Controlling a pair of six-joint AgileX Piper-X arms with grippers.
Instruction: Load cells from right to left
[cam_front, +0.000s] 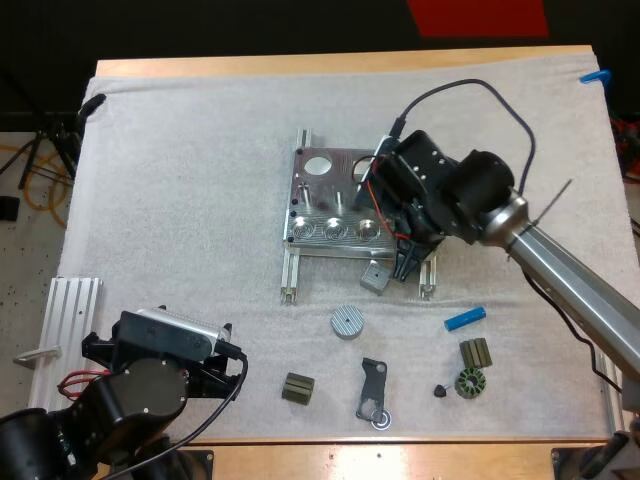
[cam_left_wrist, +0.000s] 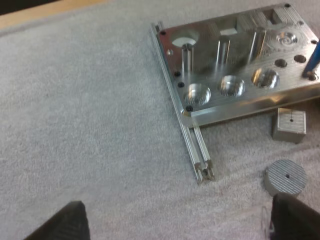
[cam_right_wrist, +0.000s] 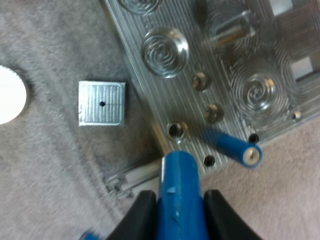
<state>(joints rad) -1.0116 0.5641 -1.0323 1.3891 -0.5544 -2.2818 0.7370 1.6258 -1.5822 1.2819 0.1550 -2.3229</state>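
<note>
The metal fixture (cam_front: 330, 205) lies mid-mat on two rails. My right gripper (cam_front: 402, 238) hangs over its right front corner, shut on a blue cylinder (cam_right_wrist: 180, 180). The cylinder's lower end sits just short of a small hole (cam_right_wrist: 177, 130) near the plate's edge. A second blue cylinder (cam_right_wrist: 235, 146) stands in a hole at the fixture's right end and also shows as a blue cylinder (cam_left_wrist: 312, 59) at that corner. A third blue cylinder (cam_front: 465, 318) lies on the mat. My left gripper (cam_front: 232, 365) stays high near the front edge, its fingers (cam_left_wrist: 62, 225) wide apart, open and holding nothing.
A square metal block (cam_front: 374, 276) and a round metal disc (cam_front: 346, 321) lie just in front of the fixture. Small dark parts (cam_front: 298, 387) (cam_front: 372, 390) (cam_front: 472, 368) are spread along the front of the mat. A ribbed metal rail (cam_front: 70, 310) lies at the left edge.
</note>
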